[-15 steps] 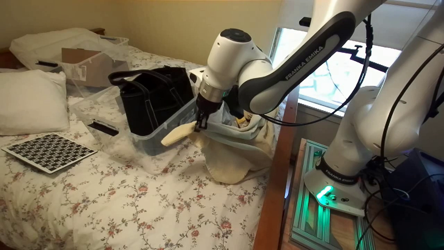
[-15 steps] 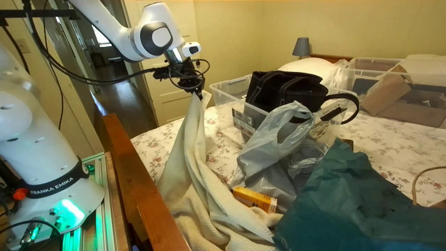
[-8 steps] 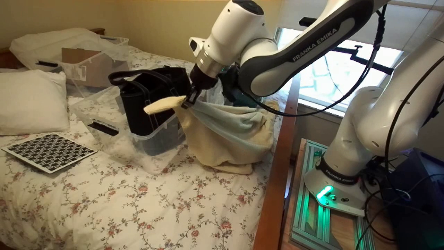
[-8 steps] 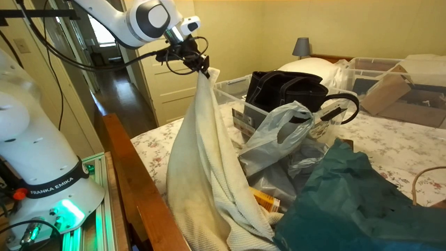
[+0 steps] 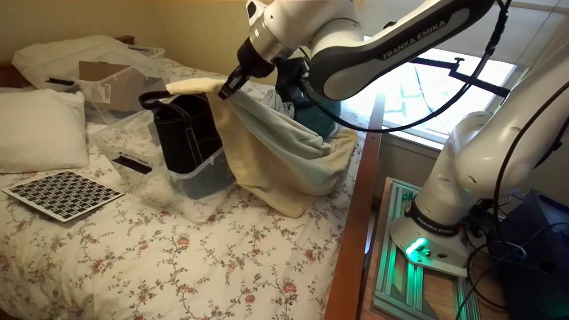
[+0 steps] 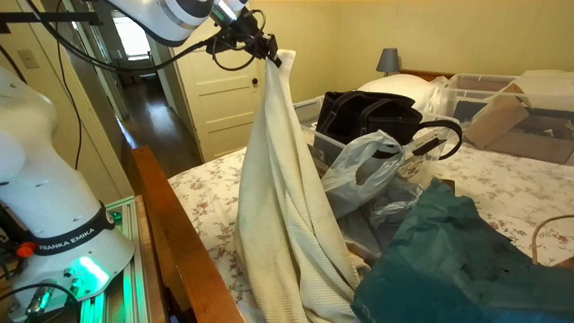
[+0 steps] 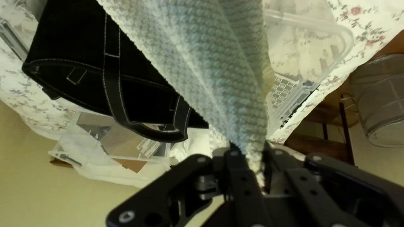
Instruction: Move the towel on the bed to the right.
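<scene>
Pale yellow walls enclose a bedroom, where a wide bed, dressed in white flower print, stands beside a reddish-brown wooden rail. On this bed is the thick, knitted-looking towel of cream and pale grey-blue, and its upper end is lifted high. The black two-finger gripper has its fingers closed upon that end, with the towel pinched between them, as the wrist view shows well.

I judge that grasping is done and carrying is the step in hand, while laying down is not yet done. The next move calls, in my opinion, for keeping the pinch, bringing the towel to the right side, and lowering it before the fingers part. Which side is meant by "right", these views do not settle. Because the lower part reaches down to the bed, it will probably drag behind, and it could catch the translucent grey plastic bag close beside it.

As for its look, the towel has a surface of small, regular bumps and falls in long, soft folds. In an exterior view, a short flap sticks out beyond the fingers, near the black fabric bag but, it seems, not touching it.
</scene>
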Robot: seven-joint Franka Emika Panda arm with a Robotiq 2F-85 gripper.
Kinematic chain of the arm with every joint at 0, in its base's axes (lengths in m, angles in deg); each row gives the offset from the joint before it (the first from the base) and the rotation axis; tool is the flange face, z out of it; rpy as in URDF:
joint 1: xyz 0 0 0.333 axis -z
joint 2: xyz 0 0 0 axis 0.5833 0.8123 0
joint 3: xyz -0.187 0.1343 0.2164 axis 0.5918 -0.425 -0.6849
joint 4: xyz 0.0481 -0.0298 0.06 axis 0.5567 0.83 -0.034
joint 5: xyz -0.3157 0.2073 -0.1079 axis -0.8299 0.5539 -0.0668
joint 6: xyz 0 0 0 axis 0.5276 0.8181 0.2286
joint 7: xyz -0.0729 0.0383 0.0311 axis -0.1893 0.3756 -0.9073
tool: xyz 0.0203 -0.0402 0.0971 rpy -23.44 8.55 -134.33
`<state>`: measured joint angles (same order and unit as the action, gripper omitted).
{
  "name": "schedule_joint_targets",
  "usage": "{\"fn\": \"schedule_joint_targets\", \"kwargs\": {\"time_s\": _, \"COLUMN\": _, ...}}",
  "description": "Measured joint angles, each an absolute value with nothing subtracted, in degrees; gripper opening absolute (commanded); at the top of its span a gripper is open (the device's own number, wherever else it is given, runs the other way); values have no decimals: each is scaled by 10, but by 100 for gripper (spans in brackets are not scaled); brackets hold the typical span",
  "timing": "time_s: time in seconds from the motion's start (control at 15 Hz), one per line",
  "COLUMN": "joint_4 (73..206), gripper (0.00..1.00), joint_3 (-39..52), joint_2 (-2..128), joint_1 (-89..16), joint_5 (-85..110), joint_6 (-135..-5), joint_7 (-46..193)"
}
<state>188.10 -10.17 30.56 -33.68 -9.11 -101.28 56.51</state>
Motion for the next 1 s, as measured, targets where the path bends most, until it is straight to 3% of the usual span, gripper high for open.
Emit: {"fn": "schedule_joint_targets", "kwargs": {"time_s": 1.0, "joint_4": 1766, "gripper": 3, "joint_3": -186, "joint_2": 298, "joint_1": -234, "joint_5": -145, "joint_6": -1011, "joint_7": 474}}
